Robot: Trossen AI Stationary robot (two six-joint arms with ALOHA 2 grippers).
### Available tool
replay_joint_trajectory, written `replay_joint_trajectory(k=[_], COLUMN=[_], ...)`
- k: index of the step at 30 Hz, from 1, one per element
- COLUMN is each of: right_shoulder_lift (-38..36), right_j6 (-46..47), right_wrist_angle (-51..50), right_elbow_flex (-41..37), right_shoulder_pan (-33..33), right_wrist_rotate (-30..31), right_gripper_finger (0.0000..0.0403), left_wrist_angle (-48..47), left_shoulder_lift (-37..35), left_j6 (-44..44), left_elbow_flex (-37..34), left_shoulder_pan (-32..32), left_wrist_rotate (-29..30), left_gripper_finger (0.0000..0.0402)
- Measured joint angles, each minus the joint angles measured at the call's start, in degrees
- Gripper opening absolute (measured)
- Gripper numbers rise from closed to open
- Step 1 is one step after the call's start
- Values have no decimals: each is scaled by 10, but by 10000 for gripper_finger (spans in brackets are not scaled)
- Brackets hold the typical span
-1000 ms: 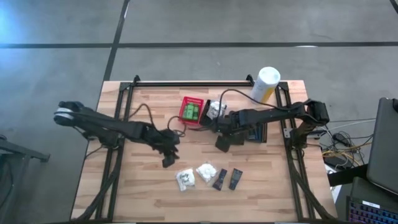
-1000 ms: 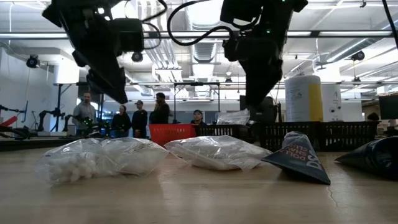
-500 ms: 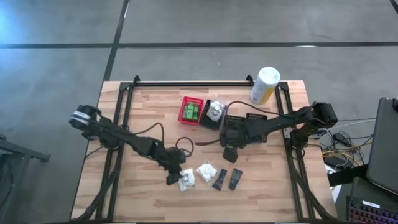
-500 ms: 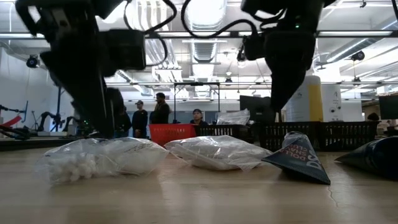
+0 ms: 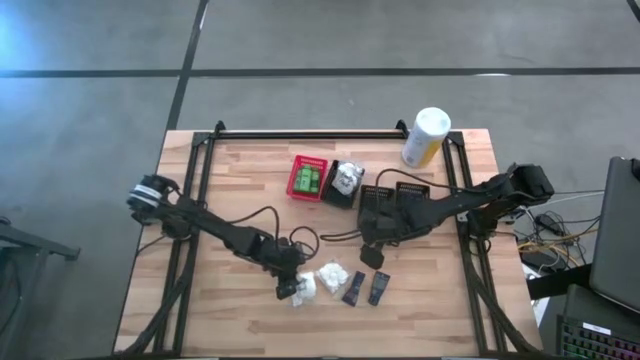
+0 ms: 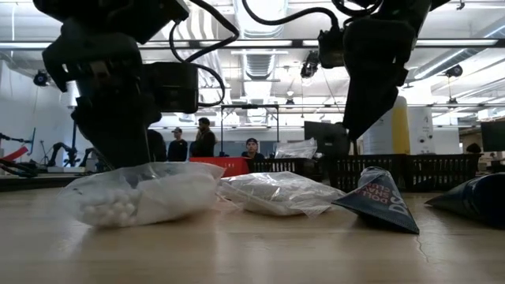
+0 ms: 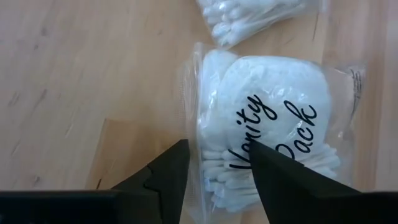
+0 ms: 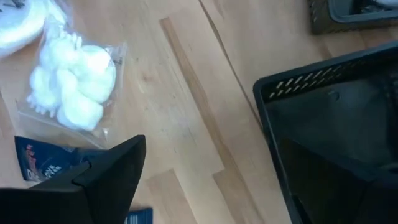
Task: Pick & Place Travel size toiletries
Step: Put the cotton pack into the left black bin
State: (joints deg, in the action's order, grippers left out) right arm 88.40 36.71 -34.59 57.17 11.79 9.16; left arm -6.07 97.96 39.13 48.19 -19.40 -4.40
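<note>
Two white crinkly pouches lie flat near the table's near edge: a "Vanity Pack" pouch (image 5: 303, 288) (image 7: 267, 118) and a second pouch (image 5: 331, 275) (image 6: 276, 193). Two dark flat packets (image 5: 354, 287) (image 5: 379, 288) lie to their right. My left gripper (image 5: 290, 291) (image 7: 217, 158) is down at the first pouch (image 6: 142, 201), closing on it. My right gripper (image 5: 372, 258) (image 6: 359, 118) hangs open above the table, between the black baskets and the dark packets, touching nothing. Its wrist view shows the second pouch (image 8: 74, 87) and a dark packet (image 8: 43, 165). My left gripper has the "Vanity Pack" pouch between its two fingers at one side edge (image 7: 208, 134), beside the printed words. One finger (image 7: 168, 171) stands at the clear plastic border and the other finger (image 7: 280, 177) over the filled part. It comes from above, pointing down. The pouch sits on the table.
A red basket (image 5: 308, 177) with green packets and a black basket (image 5: 345, 183) holding a white pouch stand mid-table. More black baskets (image 5: 398, 200) (image 8: 336, 118) lie under my right arm. A white-and-yellow canister (image 5: 425, 137) stands at the far right. People stand in the room behind.
My left gripper has moved toward the near edge and the right, and come down onto the "Vanity Pack" pouch. That pouch now looks bunched up and shifted a little to the right in the low view. My right gripper has moved from the baskets toward the near edge.
</note>
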Motion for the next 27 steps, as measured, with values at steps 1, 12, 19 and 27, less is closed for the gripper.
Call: replay_joint_trajectory(k=[1, 12, 19, 27], right_shoulder_lift=[0, 1, 0, -2], right_j6=[0, -7, -24, -50], right_wrist_angle=[2, 6, 28, 41], right_elbow_flex=[0, 1, 11, 47], right_shoulder_pan=[0, -2, -36, -113], right_wrist_rotate=[0, 29, 29, 30], right_gripper_finger=[363, 364, 364, 364], left_wrist_angle=[1, -9, -66, -173], left_shoulder_lift=[3, -17, -72, -191], left_j6=[-1, -51, -77, -125], left_elbow_flex=[2, 1, 12, 41], left_shoulder_pan=[-1, 2, 8, 35], left_wrist_rotate=[0, -15, 7, 149], left_gripper_finger=[172, 18, 6, 4])
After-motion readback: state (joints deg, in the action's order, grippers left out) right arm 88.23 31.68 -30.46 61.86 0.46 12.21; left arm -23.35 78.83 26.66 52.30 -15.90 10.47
